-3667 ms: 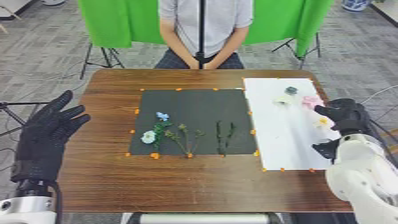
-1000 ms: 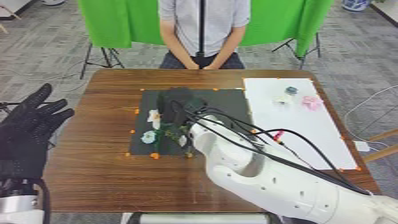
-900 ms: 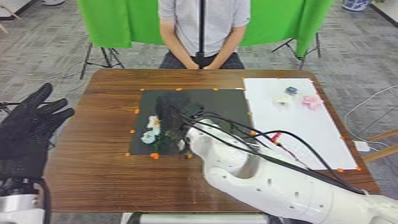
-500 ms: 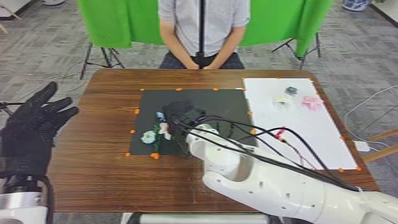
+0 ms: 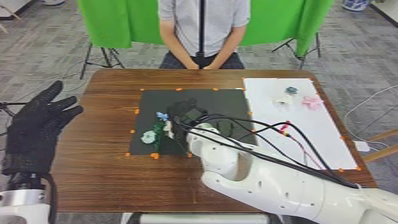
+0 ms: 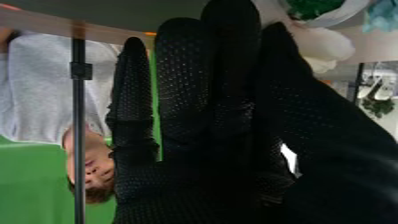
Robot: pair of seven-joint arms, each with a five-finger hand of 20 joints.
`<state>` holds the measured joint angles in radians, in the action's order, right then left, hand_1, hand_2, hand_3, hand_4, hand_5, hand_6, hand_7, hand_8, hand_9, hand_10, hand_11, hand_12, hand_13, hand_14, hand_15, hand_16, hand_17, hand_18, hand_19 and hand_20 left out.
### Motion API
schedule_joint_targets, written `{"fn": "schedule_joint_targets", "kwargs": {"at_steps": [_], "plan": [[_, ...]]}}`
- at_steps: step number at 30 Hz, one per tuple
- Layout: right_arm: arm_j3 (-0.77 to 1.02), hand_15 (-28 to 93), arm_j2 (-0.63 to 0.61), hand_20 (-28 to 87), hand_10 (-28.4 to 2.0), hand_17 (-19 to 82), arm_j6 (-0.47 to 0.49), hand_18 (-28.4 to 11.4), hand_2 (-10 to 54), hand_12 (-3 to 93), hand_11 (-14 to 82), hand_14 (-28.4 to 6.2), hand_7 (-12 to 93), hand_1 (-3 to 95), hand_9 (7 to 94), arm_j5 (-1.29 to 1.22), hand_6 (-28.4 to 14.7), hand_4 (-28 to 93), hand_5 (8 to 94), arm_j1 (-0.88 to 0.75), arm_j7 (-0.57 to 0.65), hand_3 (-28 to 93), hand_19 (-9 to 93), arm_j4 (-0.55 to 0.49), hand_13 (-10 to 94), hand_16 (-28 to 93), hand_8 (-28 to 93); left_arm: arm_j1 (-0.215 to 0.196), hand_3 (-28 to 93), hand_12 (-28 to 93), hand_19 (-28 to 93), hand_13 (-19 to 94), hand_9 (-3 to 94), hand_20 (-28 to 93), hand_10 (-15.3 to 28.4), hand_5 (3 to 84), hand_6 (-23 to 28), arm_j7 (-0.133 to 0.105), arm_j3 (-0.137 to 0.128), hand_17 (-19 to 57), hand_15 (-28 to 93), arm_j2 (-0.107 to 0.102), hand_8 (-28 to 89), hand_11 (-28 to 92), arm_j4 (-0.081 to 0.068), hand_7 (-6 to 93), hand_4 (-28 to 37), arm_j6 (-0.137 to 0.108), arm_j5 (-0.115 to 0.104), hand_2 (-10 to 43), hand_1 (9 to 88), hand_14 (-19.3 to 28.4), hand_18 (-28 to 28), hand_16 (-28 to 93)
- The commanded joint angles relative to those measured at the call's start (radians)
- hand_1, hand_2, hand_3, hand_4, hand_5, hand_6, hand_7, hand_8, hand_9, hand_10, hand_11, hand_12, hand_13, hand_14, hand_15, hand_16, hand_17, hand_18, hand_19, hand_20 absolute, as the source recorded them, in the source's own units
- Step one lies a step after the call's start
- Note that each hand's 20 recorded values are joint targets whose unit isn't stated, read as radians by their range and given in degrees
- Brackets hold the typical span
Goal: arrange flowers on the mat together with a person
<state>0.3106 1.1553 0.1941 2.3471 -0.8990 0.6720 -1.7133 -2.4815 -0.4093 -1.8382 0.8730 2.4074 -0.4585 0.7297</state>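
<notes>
Pinching white flower (image 6: pixel 327 42), likely light and easily crushed, best gripped by stem, with right robot hand (image 5: pixel 185 108) over black mat (image 5: pixel 218 100).

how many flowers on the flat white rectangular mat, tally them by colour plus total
small, round blue-grey flower: 1
small, rounded cream-white flower: 1
wide-petalled pink flower: 1
total on the flat white rectangular mat: 3
</notes>
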Motion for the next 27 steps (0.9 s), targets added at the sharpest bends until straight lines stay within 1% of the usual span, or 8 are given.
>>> {"fn": "schedule_joint_targets", "kwargs": {"at_steps": [1, 9, 12, 16, 17, 24, 25, 27], "plan": [[0.005, 62, 0.015, 9, -7.2, 28, 0.026, -16.5, -9.5, 34.5, 23.0, -6.4, 16, 50.5, 86.2, 0.029, 1.9, -28, 71.2, 0.016, 0.029, 70, 79, 0.0, 74, 18, -1, -0.007, 78, 9, 50, 23, 33.7, 11, 19.8, 34.6, 7.0, 0.011, 0.009, -9.9, 57, 0.001, -11, 27, -0.007, 14.2, -28.3, 0.009, 0.004, 7.0, 18.8, 27.0, 21.4, -12], [0.014, 63, 0.017, 9, -8.1, 27, 0.061, -17.5, -9.5, 32.5, 25.1, -7.2, 14, 48.8, 83.9, 0.014, 1.2, -28, 66.2, 0.022, 0.063, 71, 80, -0.014, 73, 17, -11, -0.025, 78, 9, 50, 23, 33.7, 11, 19.8, 34.7, 7.0, 0.013, 0.003, -9.9, 57, -0.001, -11, 27, -0.002, 14.1, -28.3, 0.007, 0.002, 6.8, 19.4, 26.9, 21.4, -12], [0.013, 63, 0.013, 9, -8.3, 27, 0.055, -17.6, -9.5, 32.0, 25.2, -7.5, 14, 48.5, 83.1, 0.009, 1.1, -28, 65.1, 0.029, 0.068, 71, 80, -0.016, 73, 17, -12, -0.031, 78, 9, 50, 23, 33.7, 11, 19.8, 34.7, 7.0, -0.003, 0.008, -9.9, 57, -0.009, -11, 27, -0.002, 14.1, -28.3, 0.002, -0.005, 6.9, 19.5, 27.0, 21.4, -12], [0.063, 63, 0.015, 8, -8.6, 27, 0.043, -17.8, -9.5, 30.9, 26.1, -7.7, 14, 47.5, 82.7, -0.021, 0.9, -28, 64.8, 0.011, 0.052, 71, 80, -0.039, 73, 17, -12, -0.037, 78, 9, 50, 23, 33.7, 11, 19.8, 34.7, 7.0, -0.001, 0.003, -9.9, 57, 0.004, -11, 27, 0.0, 14.2, -28.3, 0.004, 0.001, 6.9, 19.6, 27.0, 21.3, -12], [0.08, 63, 0.013, 8, -8.7, 27, 0.028, -17.8, -9.5, 30.4, 26.7, -7.7, 14, 47.1, 82.4, -0.034, 0.9, -28, 64.7, 0.003, 0.045, 72, 80, -0.052, 72, 17, -12, -0.044, 78, 9, 50, 23, 33.7, 11, 19.8, 34.7, 7.1, -0.009, 0.003, -9.9, 57, 0.0, -11, 27, 0.002, 14.1, -28.3, -0.002, -0.002, 6.9, 19.6, 26.9, 21.4, -12], [0.324, 62, 0.009, 7, -11.4, 27, -0.124, -17.8, -7.5, 20.3, 32.5, -8.8, 14, 42.1, 78.5, -0.284, 0.3, -25, 64.3, -0.143, -0.019, 74, 79, -0.175, 71, 16, -12, -0.037, 77, 9, 50, 23, 33.7, 11, 19.8, 34.6, 7.0, -0.009, 0.018, -9.9, 57, 0.01, -11, 27, -0.015, 14.1, -28.3, -0.008, -0.008, 6.9, 19.5, 26.9, 21.4, -12], [0.38, 61, 0.008, 7, -11.8, 26, -0.135, -17.9, -6.0, 19.6, 32.0, -9.1, 14, 39.8, 77.9, -0.358, 0.2, -25, 64.3, -0.188, -0.031, 75, 79, -0.205, 70, 16, -12, -0.061, 77, 9, 50, 23, 33.7, 11, 19.8, 34.6, 7.0, -0.023, 0.016, -9.9, 57, 0.006, -10, 27, -0.008, 14.2, -28.3, -0.018, -0.019, 6.9, 19.4, 26.9, 21.4, -12], [0.509, 61, 0.005, 6, -13.1, 25, -0.141, -18.3, -3.2, 18.4, 29.7, -10.1, 14, 36.6, 75.6, -0.507, -0.6, -25, 63.6, -0.285, -0.059, 74, 78, -0.26, 69, 15, -12, -0.056, 77, 9, 50, 23, 33.7, 11, 19.8, 34.6, 7.0, -0.002, 0.014, -10.0, 57, 0.022, -11, 27, -0.01, 14.2, -28.3, -0.003, -0.008, 6.9, 19.2, 26.9, 21.4, -12]]}}
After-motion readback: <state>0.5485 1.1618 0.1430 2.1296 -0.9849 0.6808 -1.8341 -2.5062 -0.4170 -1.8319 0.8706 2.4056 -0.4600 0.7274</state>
